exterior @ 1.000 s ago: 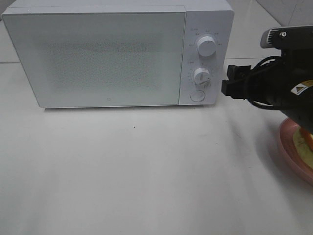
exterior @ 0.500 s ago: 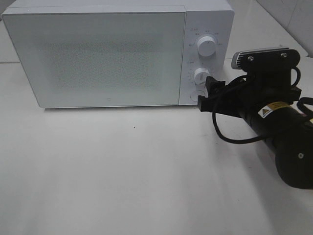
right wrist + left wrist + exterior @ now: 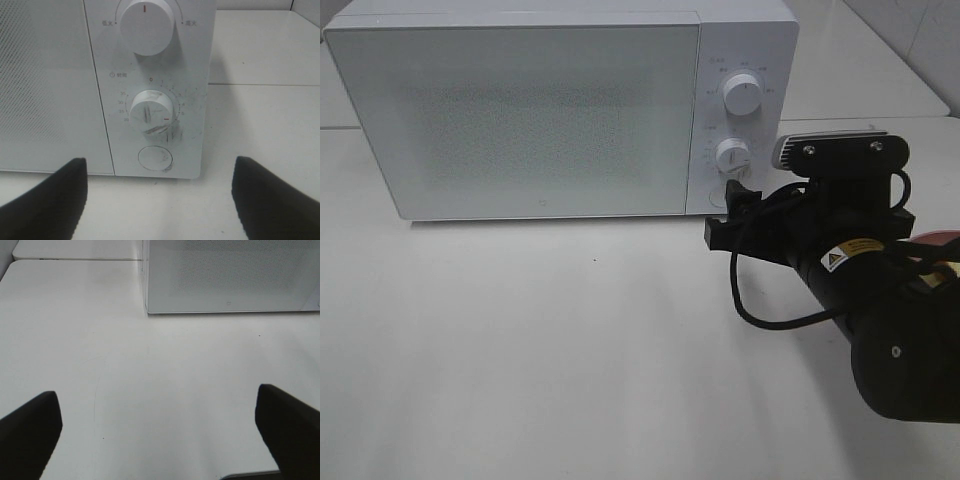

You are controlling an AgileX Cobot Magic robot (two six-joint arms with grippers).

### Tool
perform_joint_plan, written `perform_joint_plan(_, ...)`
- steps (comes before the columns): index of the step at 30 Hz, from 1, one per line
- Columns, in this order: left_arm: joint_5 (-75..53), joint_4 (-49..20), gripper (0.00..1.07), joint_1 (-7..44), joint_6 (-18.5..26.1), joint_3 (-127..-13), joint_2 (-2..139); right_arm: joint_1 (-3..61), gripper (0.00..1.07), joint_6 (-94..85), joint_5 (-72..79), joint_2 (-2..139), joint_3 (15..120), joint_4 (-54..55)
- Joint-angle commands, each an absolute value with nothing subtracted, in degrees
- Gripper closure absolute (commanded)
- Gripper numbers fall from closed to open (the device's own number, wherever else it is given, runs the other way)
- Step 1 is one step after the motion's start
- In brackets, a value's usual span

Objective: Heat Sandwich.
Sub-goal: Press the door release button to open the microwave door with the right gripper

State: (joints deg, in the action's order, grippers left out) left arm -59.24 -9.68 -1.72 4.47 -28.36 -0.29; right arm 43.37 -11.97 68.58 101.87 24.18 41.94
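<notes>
Step in hand: opening the shut white boxy microwave [image 3: 520, 110]. Right gripper [image 3: 159, 172] has its fingers wide and empty, facing the round white door button [image 3: 155, 158]. Next move: press it squarely. Left gripper [image 3: 157, 405] fingers wide, idle over the surface. The small white-bread sandwich is hidden, probably on the pink round plate [image 3: 932, 237] behind the right arm.

1. A white table [image 3: 570, 350] fills nearly the whole view, its top smooth and matt.
2. A thin seam [image 3: 250, 84] separates it from a second white tabletop [image 3: 75, 250] behind.
3. Pale tiles [image 3: 930, 30] show past the far right corner.
4. The light is soft and even, with faint shadows.
</notes>
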Motion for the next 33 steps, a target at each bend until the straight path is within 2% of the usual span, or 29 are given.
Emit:
perform_joint_plan(1, -59.2, -9.8, 0.03, -1.8, 4.2, -28.2, -1.4, 43.5, 0.31, -6.3, 69.3, 101.7, 24.2, 41.7)
perform_joint_plan(15, -59.2, -9.8, 0.03, -1.8, 4.2, -28.2, -1.4, 43.5, 0.31, 37.1, 64.1, 101.7, 24.2, 41.7)
perform_joint_plan(19, -59.2, -9.8, 0.03, -1.8, 4.2, -28.2, -1.4, 43.5, 0.36, 48.0, 62.8, 101.8, 24.2, 41.7)
perform_joint_plan(22, -59.2, -9.8, 0.03, -1.8, 4.2, -28.2, -1.4, 43.5, 0.48, 57.9, 62.1, 101.8, 24.2, 41.7)
perform_joint_plan(24, -59.2, -9.8, 0.03, -1.8, 4.2, -28.2, -1.4, 43.5, 0.51, 60.2, 61.9, 101.8, 24.2, 41.7)
perform_joint_plan(27, -59.2, -9.8, 0.03, -1.8, 4.2, -28.2, -1.4, 43.5, 0.71, 68.2, 61.9, 101.8, 24.2, 41.7)
perform_joint_plan(28, -59.2, -9.8, 0.03, -1.8, 4.2, -28.2, -1.4, 43.5, 0.71, 68.2, 61.9, 101.8, 24.2, 41.7)
perform_joint_plan(29, -59.2, -9.8, 0.03, -1.8, 4.2, -28.2, -1.4, 43.5, 0.77, 69.7, 61.9, 101.8, 24.2, 41.7)
perform_joint_plan(30, -59.2, -9.8, 0.03, -1.8, 4.2, -28.2, -1.4, 43.5, 0.88, 73.0, 61.9, 101.8, 24.2, 41.7)
perform_joint_plan(32, -59.2, -9.8, 0.03, -1.8, 4.2, -28.2, -1.4, 43.5, 0.99, 75.3, 61.4, 101.8, 24.2, 41.7)
perform_joint_plan(33, -59.2, -9.8, 0.03, -1.8, 4.2, -28.2, -1.4, 43.5, 0.99, 75.3, 61.4, 101.8, 24.2, 41.7)
